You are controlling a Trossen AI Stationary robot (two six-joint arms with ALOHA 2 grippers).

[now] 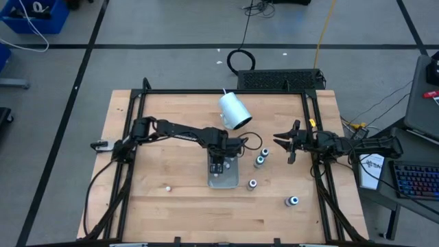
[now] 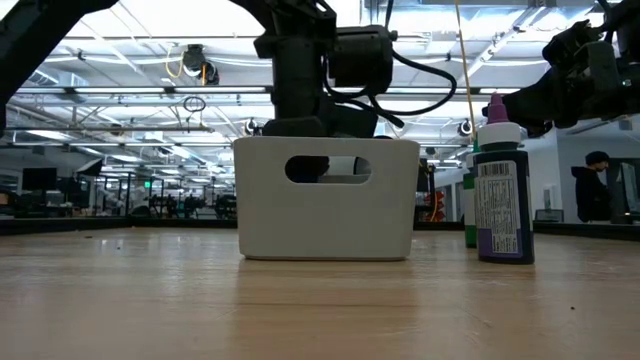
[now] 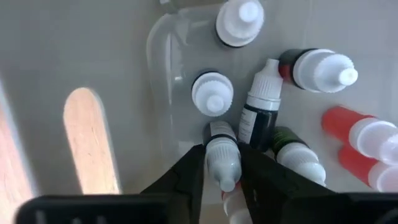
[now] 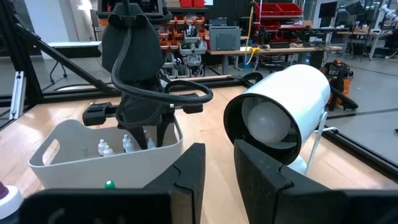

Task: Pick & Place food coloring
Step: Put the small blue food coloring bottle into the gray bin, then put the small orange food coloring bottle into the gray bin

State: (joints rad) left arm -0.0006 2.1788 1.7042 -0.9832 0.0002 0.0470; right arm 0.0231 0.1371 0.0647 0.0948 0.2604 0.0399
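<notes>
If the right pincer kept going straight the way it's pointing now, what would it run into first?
Most likely the left arm reaching down into the pale bin, which lies almost dead ahead of the right pincer. The white cup sits just off to one side and might be brushed; depth is hard to judge.

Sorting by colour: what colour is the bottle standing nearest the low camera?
Purple bottle, clearest in low view.

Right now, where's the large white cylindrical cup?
In the high view the large white cylindrical cup lies tipped on its side at the table's far middle, just beyond the pale bin and the left gripper.
</notes>
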